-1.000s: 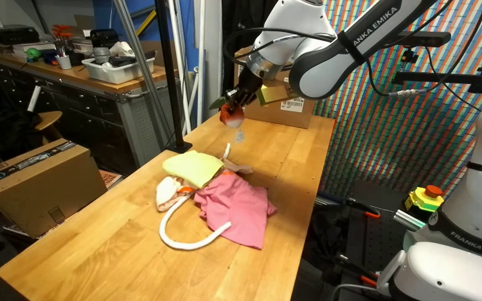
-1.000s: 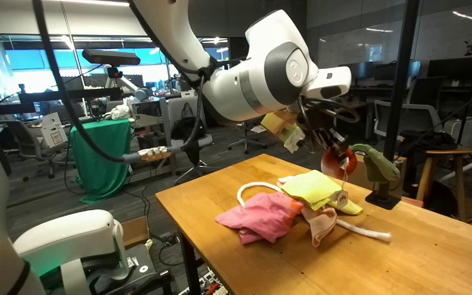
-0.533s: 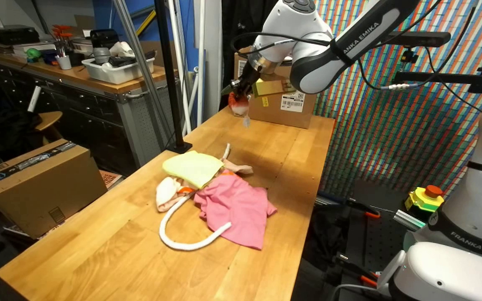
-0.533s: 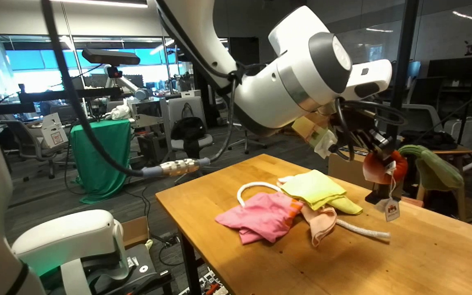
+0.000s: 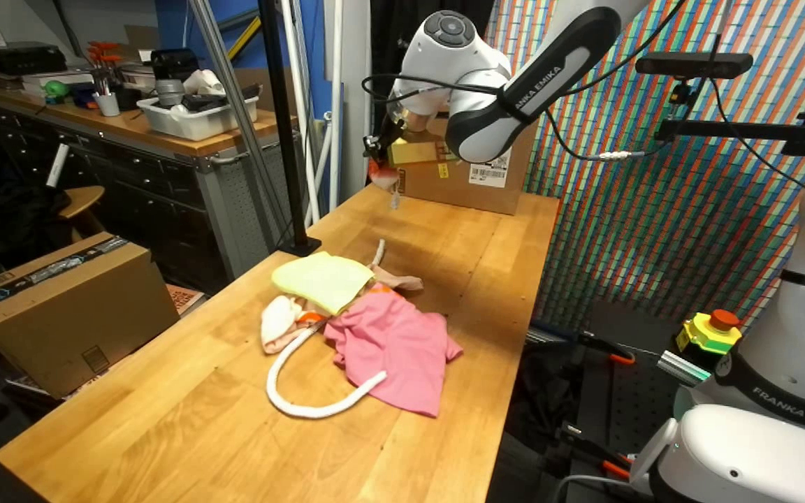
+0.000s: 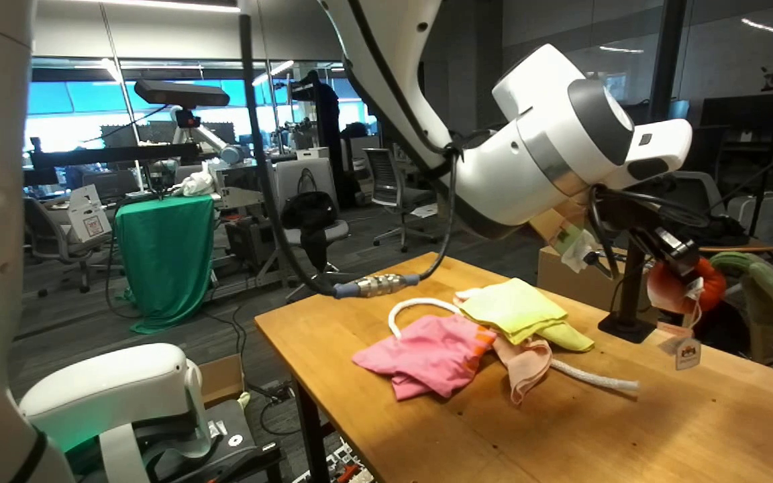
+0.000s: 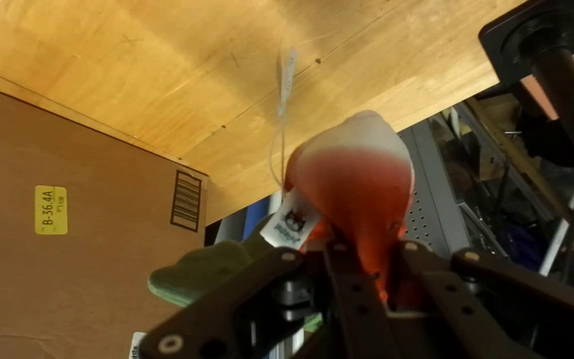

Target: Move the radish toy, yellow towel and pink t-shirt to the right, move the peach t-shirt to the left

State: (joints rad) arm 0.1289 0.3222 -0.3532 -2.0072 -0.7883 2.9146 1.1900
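Narrowly parted, the end effector (image 7: 372, 249) pinches the radish toy (image 7: 354, 179).

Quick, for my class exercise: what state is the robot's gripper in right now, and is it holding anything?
Gripper: closed, holding the radish toy pinched between its fingers.
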